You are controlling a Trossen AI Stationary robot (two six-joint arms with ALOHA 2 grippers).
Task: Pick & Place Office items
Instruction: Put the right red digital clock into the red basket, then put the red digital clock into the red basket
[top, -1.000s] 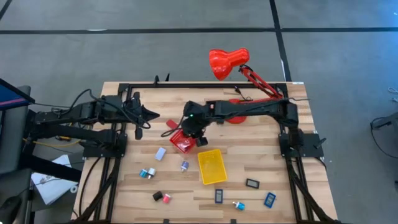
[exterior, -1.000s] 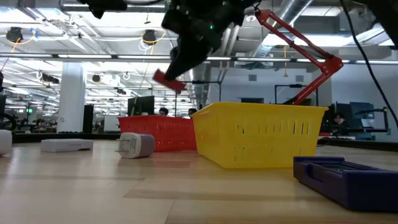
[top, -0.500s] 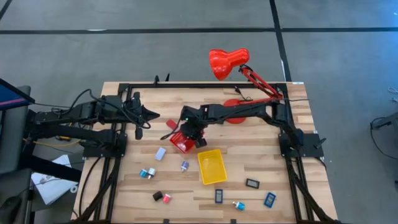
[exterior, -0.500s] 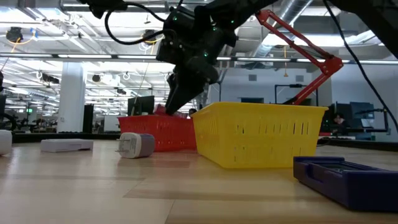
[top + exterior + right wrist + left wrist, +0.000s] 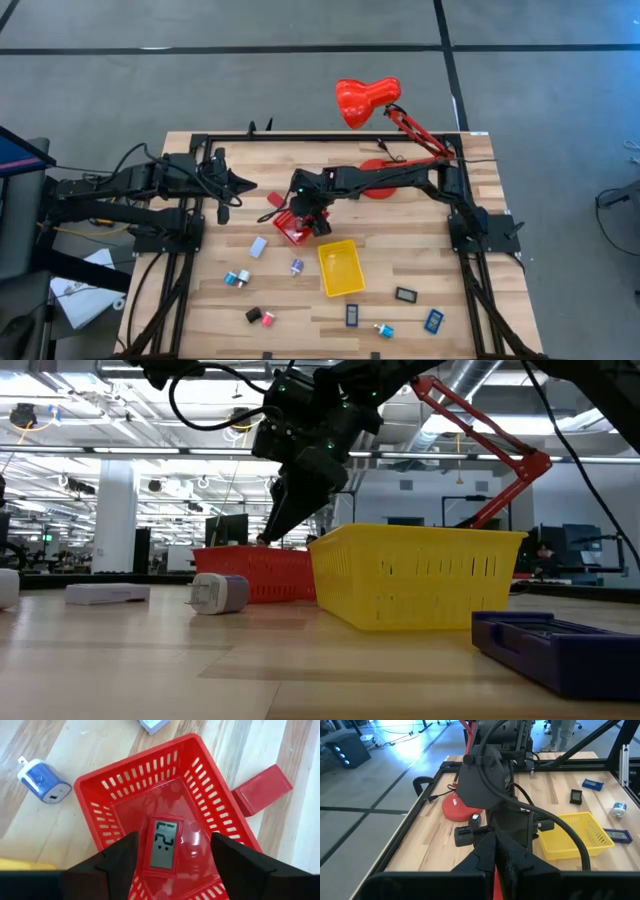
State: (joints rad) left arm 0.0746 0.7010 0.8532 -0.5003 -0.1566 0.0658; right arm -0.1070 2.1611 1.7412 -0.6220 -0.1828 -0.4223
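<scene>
My right gripper (image 5: 172, 870) is open and hangs low over the red tray (image 5: 105, 795), which stands left of the yellow tray (image 5: 340, 268) in the high view. A small red flat piece with a grey display (image 5: 164, 845) lies on the floor of the red tray, between my two fingers and apart from both. In the low view the right gripper (image 5: 270, 535) dips behind the red tray's wall (image 5: 250, 573). My left gripper (image 5: 225, 190) waits shut near the table's left side. Other small pieces lie about the table.
A red flat block (image 5: 261, 789) and a blue-grey plug (image 5: 44, 785) lie just outside the red tray. A white block (image 5: 258, 247), black and pink bits (image 5: 260, 317) and dark rectangles (image 5: 405, 295) sit toward the near edge. The red lamp (image 5: 367, 100) stands at the far side.
My right gripper has come down from above the red tray into it, carrying the red piece. The piece, held in the air a second ago, now lies flat on the tray's floor, free of the fingers.
</scene>
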